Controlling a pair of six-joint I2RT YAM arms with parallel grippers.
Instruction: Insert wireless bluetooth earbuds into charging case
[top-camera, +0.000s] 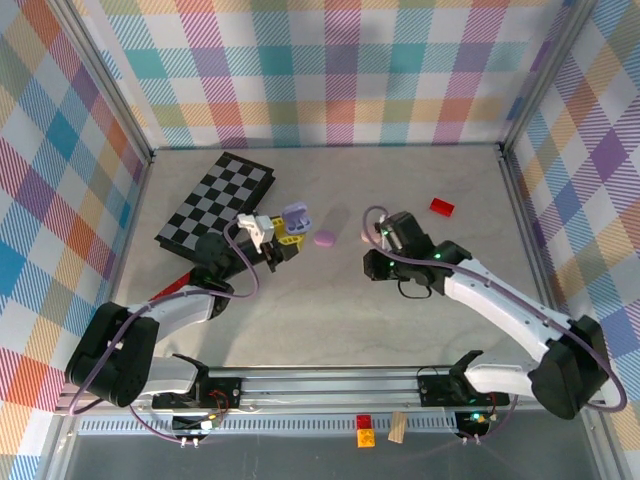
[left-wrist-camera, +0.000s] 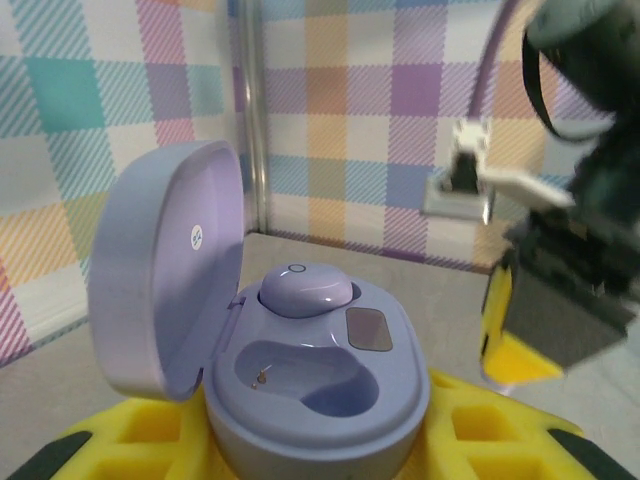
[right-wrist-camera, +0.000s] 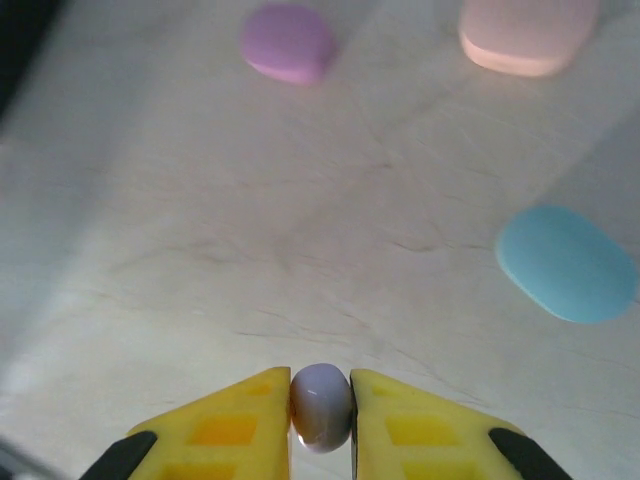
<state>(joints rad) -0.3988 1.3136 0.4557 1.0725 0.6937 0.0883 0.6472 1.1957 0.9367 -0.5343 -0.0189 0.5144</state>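
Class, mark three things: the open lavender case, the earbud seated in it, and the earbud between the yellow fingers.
lavender case (left-wrist-camera: 165, 270), left wrist view, inside of its raised lid.
seated earbud (left-wrist-camera: 305, 290), left wrist view, its domed top.
held earbud (right-wrist-camera: 321, 405), right wrist view, its rounded middle.

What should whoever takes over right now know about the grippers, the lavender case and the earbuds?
Left gripper: shut on the lavender case, lid open.
Right gripper: shut on the held earbud, lavender, over the table, apart from that case.
Done: the seated earbud is in the case's far slot.
Left: the near slot is empty; bring the held earbud over and seat it there.
Also on the table, closed: purple case, pink case, blue case.
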